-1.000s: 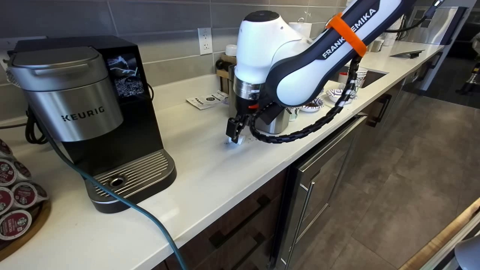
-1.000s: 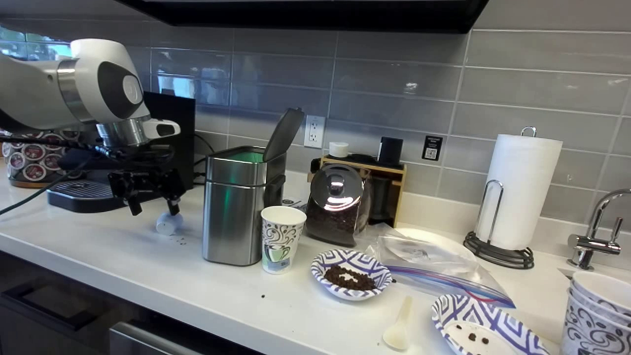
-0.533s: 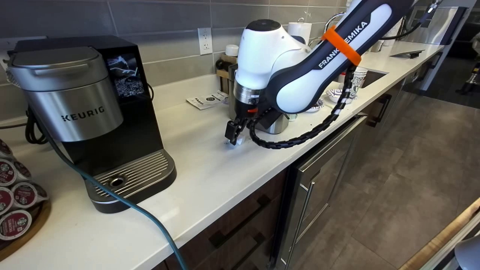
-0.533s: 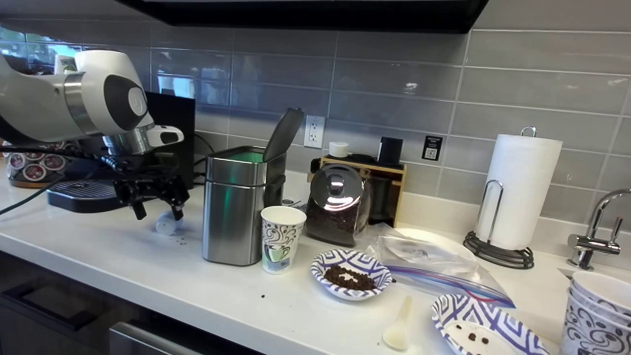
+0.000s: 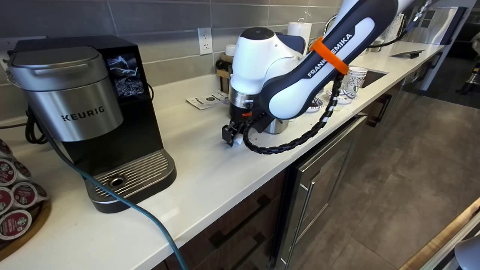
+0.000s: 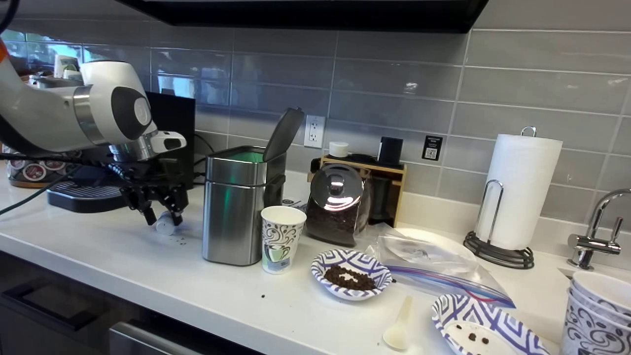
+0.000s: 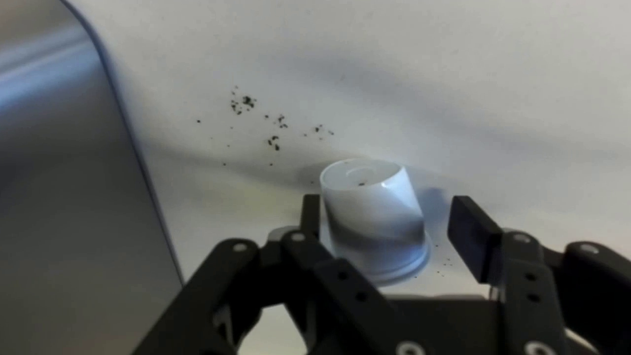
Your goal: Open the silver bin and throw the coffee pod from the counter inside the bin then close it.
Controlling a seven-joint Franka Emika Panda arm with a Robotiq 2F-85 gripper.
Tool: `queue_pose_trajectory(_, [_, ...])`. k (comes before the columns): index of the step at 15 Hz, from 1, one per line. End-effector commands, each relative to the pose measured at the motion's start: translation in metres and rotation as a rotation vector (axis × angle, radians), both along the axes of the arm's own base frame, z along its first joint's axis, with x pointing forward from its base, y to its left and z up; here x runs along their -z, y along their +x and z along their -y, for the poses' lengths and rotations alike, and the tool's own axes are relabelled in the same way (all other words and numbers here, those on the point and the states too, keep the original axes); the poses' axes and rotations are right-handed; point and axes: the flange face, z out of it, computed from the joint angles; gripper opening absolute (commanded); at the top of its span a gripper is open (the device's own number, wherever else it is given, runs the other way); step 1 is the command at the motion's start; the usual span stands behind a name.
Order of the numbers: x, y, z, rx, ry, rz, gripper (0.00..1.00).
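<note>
The white coffee pod [image 6: 165, 225] lies on the counter [image 6: 123, 261], beside the silver bin [image 6: 231, 222]. The bin's dark lid [image 6: 286, 133] stands raised, and the top is open. My gripper [image 6: 163, 218] is low over the pod, with one finger on each side of it. In the wrist view my gripper [image 7: 387, 222] is open, and the pod [image 7: 374, 212] is between the fingers, nearer the left one. A gap shows at the right finger. Whether the left finger touches it, I cannot tell. The bin's side [image 7: 74, 197] is left in the wrist view. The arm partly hides the pod [image 5: 238, 140] in an exterior view.
A patterned paper cup [image 6: 280, 246] stands against the bin. Bowls [image 6: 350, 281], a plastic bag [image 6: 434, 261] and a paper towel roll [image 6: 522, 192] are farther along. The Keurig machine [image 5: 75, 108] stands on the gripper's other side. Dark grounds [image 7: 246, 102] are scattered near the pod.
My gripper has come down to the pod, and its fingers look closer together in an exterior view. The pod, the bin and its raised lid look unchanged.
</note>
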Motion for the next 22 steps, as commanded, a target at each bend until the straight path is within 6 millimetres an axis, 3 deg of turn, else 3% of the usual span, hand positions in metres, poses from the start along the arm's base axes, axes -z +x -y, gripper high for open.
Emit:
queue_pose_trajectory(1, [0.007,0.005,-0.005,0.029,0.012,-0.006,0.37])
queue_pose_trajectory(3, [0.002,0.007,-0.003,0.047,0.018,-0.005,0.22])
queue_pose_trajectory(8, [-0.017,0.010,-0.003,0.095,0.034,0.009,0.04])
queue_pose_trajectory(15, [-0.053,0.012,-0.012,0.126,0.058,0.054,0.06])
queue_pose_trajectory(22, [-0.113,0.000,-0.007,0.120,0.084,0.083,0.06])
